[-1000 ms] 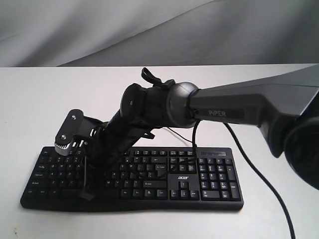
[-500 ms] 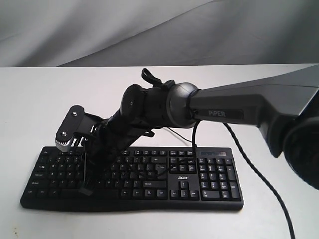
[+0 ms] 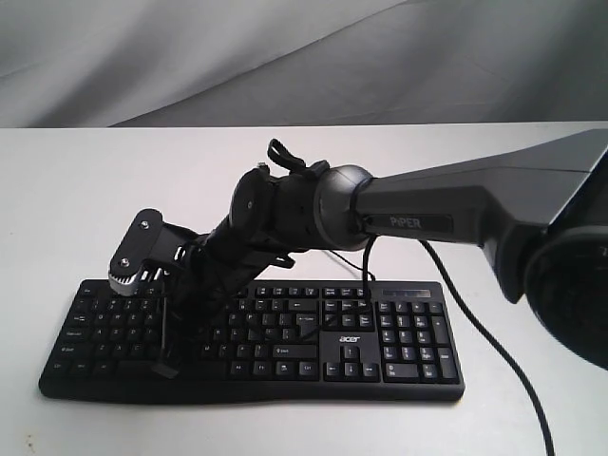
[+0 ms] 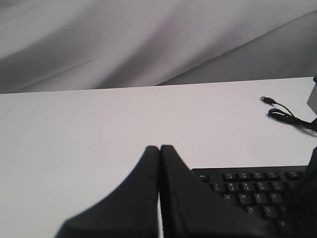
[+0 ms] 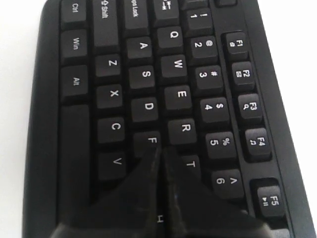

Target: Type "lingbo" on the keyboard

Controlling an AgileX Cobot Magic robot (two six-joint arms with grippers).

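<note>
The keyboard (image 3: 285,356) lies on the white table (image 3: 95,190) near its front edge, and its long axis goes from left to right in the exterior view. My right tool (image 5: 159,148) is clenched, both fingers pressed together into one point with nothing between them. This arm reaches across the middle, so the tip hangs over the left half of the keyboard. In the right wrist view the tip sits between the F key (image 5: 152,141) and the T key (image 5: 190,161), and the fingers hide the G place below them. I cannot tell if the tip already touches a key. My left tool (image 4: 159,148) is also clenched and empty. It is held well above table height, short of the far left corner of the keyboard, and apart from it. I judge the right arm is the nearer one for typing. G should be almost under its tip, while L, I, N and O lie further right along the long axis.
</note>
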